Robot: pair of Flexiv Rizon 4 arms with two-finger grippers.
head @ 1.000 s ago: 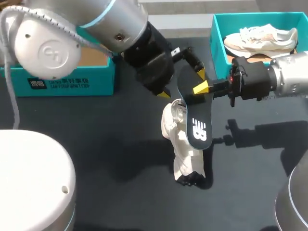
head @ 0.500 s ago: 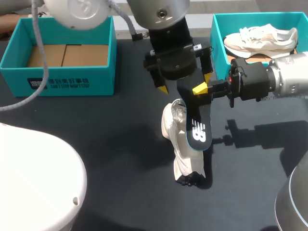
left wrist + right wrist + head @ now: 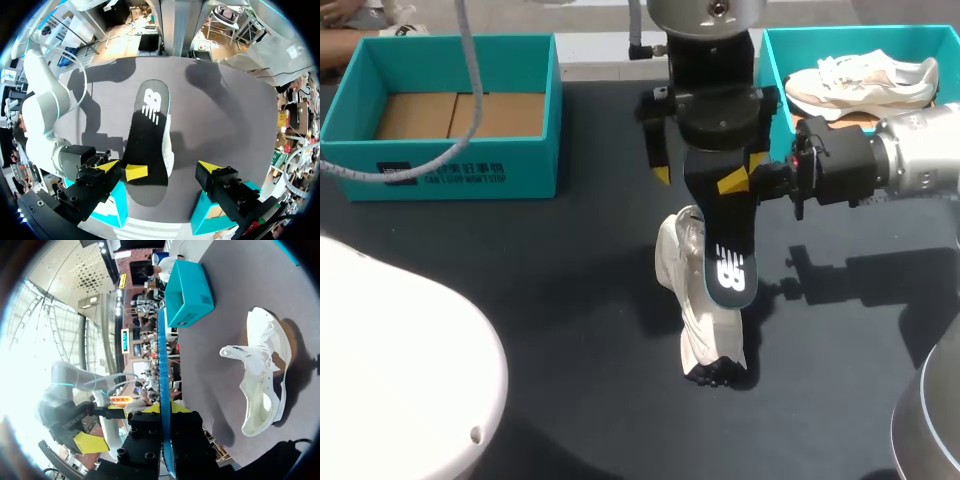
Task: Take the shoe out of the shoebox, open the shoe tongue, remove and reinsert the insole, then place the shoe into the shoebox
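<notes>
The right tool pinches the black insole by one end above the white shoe lying on the worktop; the left tool hangs wide open astride it; a clumsy handover could twist it loose.

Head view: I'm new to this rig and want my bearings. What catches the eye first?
A black insole, gripped by its edge in the right claw, slants over a white shoe lying on the dark table. The left claw hangs open astride the insole's upper end, and a second shoe lies in the teal shoebox at the far right.
</notes>
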